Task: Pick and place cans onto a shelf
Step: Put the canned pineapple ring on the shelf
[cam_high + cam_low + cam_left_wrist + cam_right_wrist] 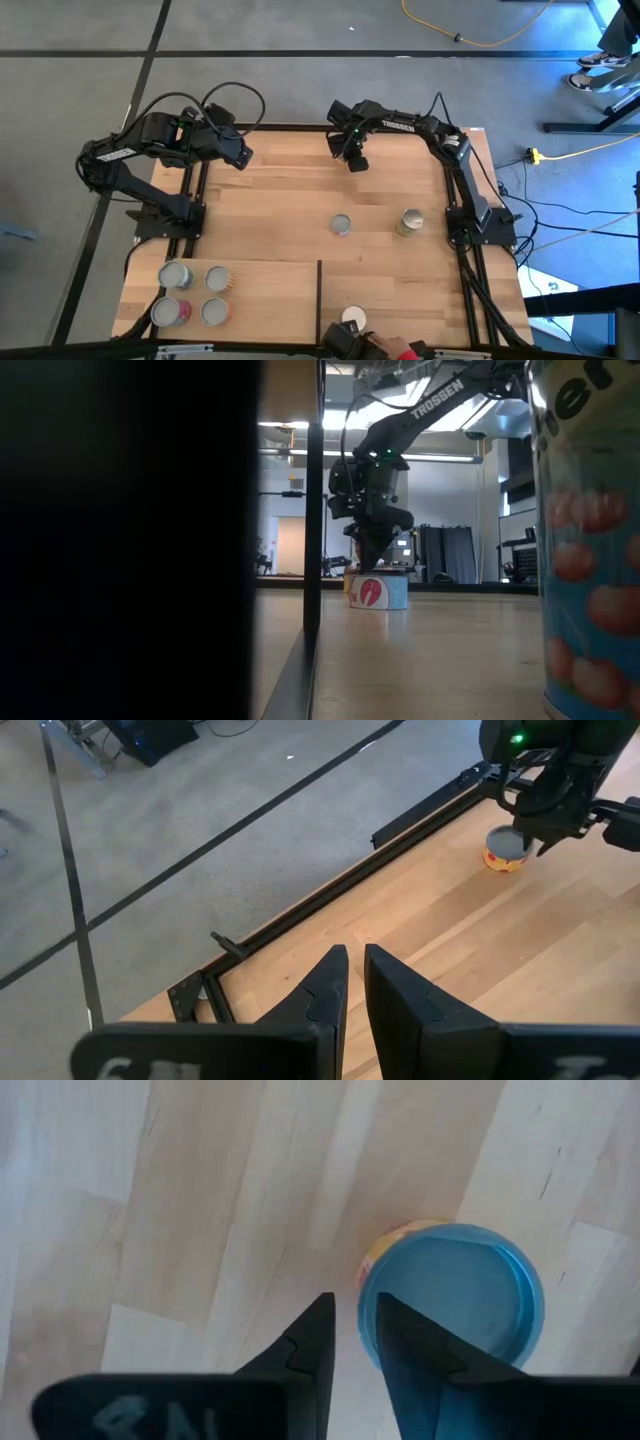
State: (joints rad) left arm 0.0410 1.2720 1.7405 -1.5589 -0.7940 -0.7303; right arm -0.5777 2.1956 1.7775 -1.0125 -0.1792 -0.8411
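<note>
My right gripper reaches to the far middle of the table and points down, open by a narrow gap, over a low can with a yellow and red label. Its two fingers stand astride that can's rim. Two more cans stand upright on the tabletop at mid-table. The shelf, a light-wood board at the near left, bears several cans on their bases. A white-topped can stands at the near edge. My left gripper waits above the table's far left corner, shut and with nothing between its fingers. My right gripper comes at the can from above, pointing down. One finger is over the can's top and the other is outside its wall, with the rim between them. I cannot tell whether either finger touches it. The can stands upright on the table.
A black frame rail runs along the table's far edge. A black upright marks the shelf's right edge. One tall can stands close to the low camera. Bare wood lies between the mid-table cans and the shelf.
</note>
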